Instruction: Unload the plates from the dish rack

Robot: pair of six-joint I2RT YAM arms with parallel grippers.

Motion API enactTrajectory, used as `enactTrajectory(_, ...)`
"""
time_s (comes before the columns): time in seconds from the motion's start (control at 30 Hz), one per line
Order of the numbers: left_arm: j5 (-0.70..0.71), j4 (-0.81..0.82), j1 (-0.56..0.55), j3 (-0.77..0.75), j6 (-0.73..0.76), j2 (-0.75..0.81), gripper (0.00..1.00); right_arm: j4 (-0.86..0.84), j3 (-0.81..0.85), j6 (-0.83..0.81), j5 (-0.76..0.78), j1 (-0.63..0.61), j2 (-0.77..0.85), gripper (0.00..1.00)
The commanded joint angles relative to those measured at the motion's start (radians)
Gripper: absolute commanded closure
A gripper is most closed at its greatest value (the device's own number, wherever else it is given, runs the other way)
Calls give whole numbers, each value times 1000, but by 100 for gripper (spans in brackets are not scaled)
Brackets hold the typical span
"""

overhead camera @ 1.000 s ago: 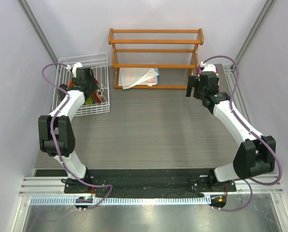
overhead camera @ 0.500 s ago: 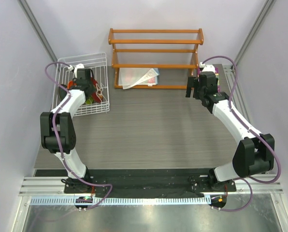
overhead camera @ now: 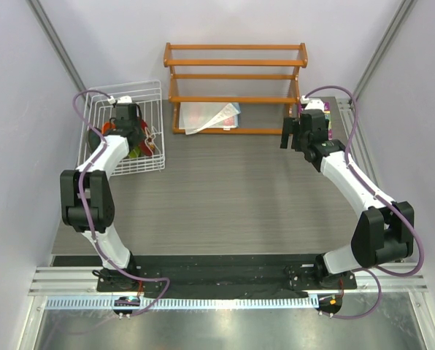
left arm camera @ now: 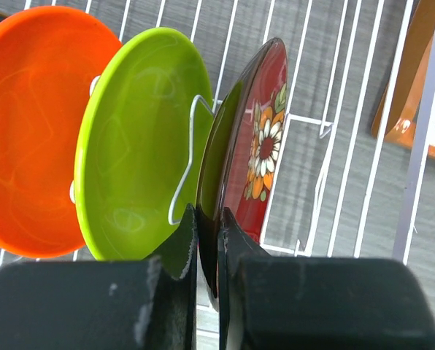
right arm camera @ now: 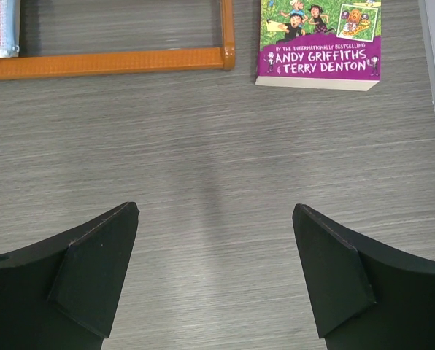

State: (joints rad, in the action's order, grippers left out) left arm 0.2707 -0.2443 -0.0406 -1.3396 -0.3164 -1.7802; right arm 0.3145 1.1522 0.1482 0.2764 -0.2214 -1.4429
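Jaws of the left gripper (left arm camera: pixel 206 219) are closed on the rim of the dark red flowered plate (left arm camera: pixel 258 138), which stands upright in the white wire dish rack (overhead camera: pixel 141 84).
Only a thin edge is held, so the plate may swing or slip when lifted. A wire tine (left arm camera: pixel 192 146) stands just beside it, then the lime green plate (left arm camera: pixel 137 146); a tilted pull could catch the tine and drag the rack. The right gripper (right arm camera: pixel 214 270) waits with jaws apart, far away.
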Motion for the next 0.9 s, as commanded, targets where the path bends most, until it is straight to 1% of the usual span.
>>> enactTrajectory(0.0, -2, 11, -22, -53, 25, 113, 100, -23, -3, 1, 15, 2, 13, 7)
enactTrajectory(0.1, 50, 8, -41, -50, 57, 146, 100, -23, -8, 4, 9, 1, 19, 7)
enactTrajectory(0.27, 91, -4, -61, -47, 86, 180, 100, -20, -20, 7, 9, 1, 30, 6)
enactTrajectory(0.3, 128, -6, -68, -44, 98, 183, 100, -20, -26, 10, 9, 1, 33, 6)
enactTrajectory(0.47, 156, -39, -91, -43, 94, 231, 100, -12, -34, 13, 6, 2, 53, 6)
enactTrajectory(0.6, 154, -108, -91, -75, 73, 292, 100, -15, -48, 10, -31, 1, 85, 1)
enactTrajectory(0.7, 154, -170, -91, -110, 59, 317, 100, -20, -51, 22, -48, 1, 107, 1)
enactTrajectory(0.8, 95, -177, -91, -98, 24, 364, 100, -18, -54, 43, -97, 1, 128, 1)
enactTrajectory(0.87, 59, -181, -94, -76, -16, 407, 100, -22, -55, 74, -156, 1, 137, 1)
